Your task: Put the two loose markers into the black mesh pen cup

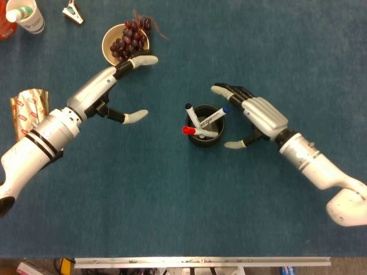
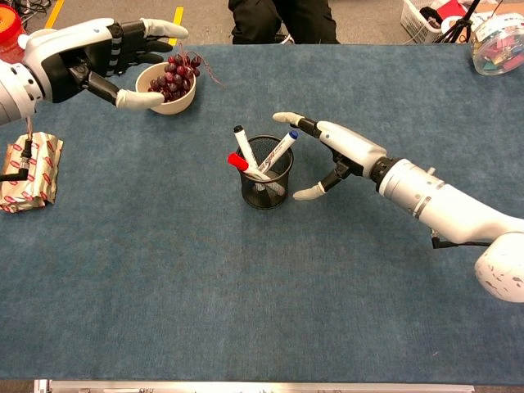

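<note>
Markers stand in the black mesh pen cup (image 1: 205, 125); our right hand (image 1: 257, 116), fingers spread and empty, should lift clear without nudging it.

A bowl (image 1: 125, 41) of dark grapes (image 1: 131, 35) sat upper left, near a metal clip (image 1: 72, 11), a paper cup (image 1: 26, 15) and a gold foil packet (image 1: 25, 109) (crumpled).

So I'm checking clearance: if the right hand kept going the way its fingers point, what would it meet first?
Probably the side of the pen cup; the right hand points up-left, though height is unclear.
</note>
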### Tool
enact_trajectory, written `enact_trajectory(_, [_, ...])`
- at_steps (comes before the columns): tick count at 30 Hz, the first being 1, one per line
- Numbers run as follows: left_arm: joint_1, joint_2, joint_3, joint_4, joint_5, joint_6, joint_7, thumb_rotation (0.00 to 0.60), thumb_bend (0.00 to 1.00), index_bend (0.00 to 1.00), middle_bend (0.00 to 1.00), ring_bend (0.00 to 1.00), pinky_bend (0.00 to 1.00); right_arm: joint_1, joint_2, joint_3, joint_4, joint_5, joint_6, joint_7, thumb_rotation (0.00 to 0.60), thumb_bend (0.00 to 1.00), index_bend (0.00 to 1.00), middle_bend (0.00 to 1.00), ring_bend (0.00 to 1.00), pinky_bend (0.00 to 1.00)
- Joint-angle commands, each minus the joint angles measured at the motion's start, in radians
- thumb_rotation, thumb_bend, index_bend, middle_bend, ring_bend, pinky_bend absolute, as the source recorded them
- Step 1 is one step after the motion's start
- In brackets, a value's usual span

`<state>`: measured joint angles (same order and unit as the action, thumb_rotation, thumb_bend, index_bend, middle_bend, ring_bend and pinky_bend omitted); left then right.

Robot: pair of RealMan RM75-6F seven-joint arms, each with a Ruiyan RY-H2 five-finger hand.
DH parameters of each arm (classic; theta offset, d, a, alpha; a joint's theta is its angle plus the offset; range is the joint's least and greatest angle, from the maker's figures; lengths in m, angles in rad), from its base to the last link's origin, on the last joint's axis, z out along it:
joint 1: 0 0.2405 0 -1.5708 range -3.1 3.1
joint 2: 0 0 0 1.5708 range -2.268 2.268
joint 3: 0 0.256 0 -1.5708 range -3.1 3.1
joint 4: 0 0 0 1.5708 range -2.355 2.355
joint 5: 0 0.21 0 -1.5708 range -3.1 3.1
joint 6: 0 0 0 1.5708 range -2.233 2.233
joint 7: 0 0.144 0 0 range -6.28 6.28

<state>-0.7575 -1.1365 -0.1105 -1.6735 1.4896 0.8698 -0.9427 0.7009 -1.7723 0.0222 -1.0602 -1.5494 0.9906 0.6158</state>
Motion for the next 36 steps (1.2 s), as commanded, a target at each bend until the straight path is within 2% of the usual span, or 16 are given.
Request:
enact_trajectory(1, [0.001, 0.002, 0.0, -0.003, 0.0, 0.003, 0.004, 0.6, 0.27, 0.1, 0.0, 0.0, 0.0, -0.01, 0.048, 0.005, -0.056, 0.025, -0.016, -0.047, 0.6, 0.0, 0.0, 0.02, 0.0, 0.0])
enact_trajectory(7, [0.008, 0.01, 0.004, -0.001, -0.007, 0.005, 0.035, 0.6, 0.27, 0.1, 0.0, 0.0, 0.0, -0.033, 0.166, 0.011, -0.198, 0.075, -0.037, -0.14, 0.6, 0.0, 0.0, 0.02, 0.0, 0.0])
enact_trajectory(14, [0.03, 0.002, 0.005, 0.02, -0.039, 0.03, 0.145, 0.6, 0.27, 0.1, 0.02, 0.0, 0.0, -0.07, 0.359, 0.009, -0.393, 0.124, -0.045, -0.206, 0.6, 0.0, 0.0, 0.02, 0.0, 0.0])
enact_trajectory(18, [0.052, -0.014, 0.004, 0.048, -0.068, 0.067, 0.267, 0.6, 0.27, 0.11, 0.04, 0.0, 0.0, -0.111, 0.482, 0.007, -0.486, 0.155, -0.011, -0.262, 0.6, 0.0, 0.0, 0.08, 0.0, 0.0])
enact_trajectory(20, [0.071, -0.036, 0.011, 0.086, -0.068, 0.111, 0.393, 0.6, 0.27, 0.12, 0.05, 0.0, 0.0, -0.142, 0.532, 0.01, -0.521, 0.178, 0.024, -0.284, 0.6, 0.0, 0.01, 0.13, 0.02, 0.01])
enact_trajectory(22, [0.093, -0.068, 0.017, 0.13, -0.068, 0.162, 0.512, 0.6, 0.27, 0.13, 0.07, 0.0, 0.0, -0.174, 0.562, 0.013, -0.538, 0.201, 0.063, -0.308, 0.6, 0.05, 0.06, 0.17, 0.06, 0.03])
enact_trajectory(25, [0.134, -0.114, 0.024, 0.179, -0.085, 0.232, 0.644, 0.6, 0.27, 0.15, 0.08, 0.0, 0.0, -0.228, 0.594, 0.018, -0.555, 0.227, 0.138, -0.348, 0.6, 0.24, 0.18, 0.24, 0.13, 0.12])
enact_trajectory(27, [0.161, -0.129, 0.028, 0.192, -0.102, 0.264, 0.701, 0.6, 0.27, 0.15, 0.08, 0.0, 0.0, -0.261, 0.612, 0.019, -0.562, 0.227, 0.187, -0.372, 0.6, 0.31, 0.25, 0.28, 0.16, 0.16])
enact_trajectory(32, [0.224, -0.147, 0.037, 0.201, -0.15, 0.326, 0.822, 0.6, 0.27, 0.17, 0.1, 0.0, 0.0, -0.33, 0.627, 0.014, -0.555, 0.206, 0.305, -0.481, 0.6, 0.36, 0.37, 0.37, 0.23, 0.21])
enact_trajectory(36, [0.286, -0.137, 0.051, 0.151, -0.19, 0.383, 0.929, 0.6, 0.27, 0.17, 0.1, 0.0, 0.0, -0.377, 0.651, 0.009, -0.577, 0.208, 0.36, -0.553, 0.6, 0.36, 0.39, 0.39, 0.25, 0.22])
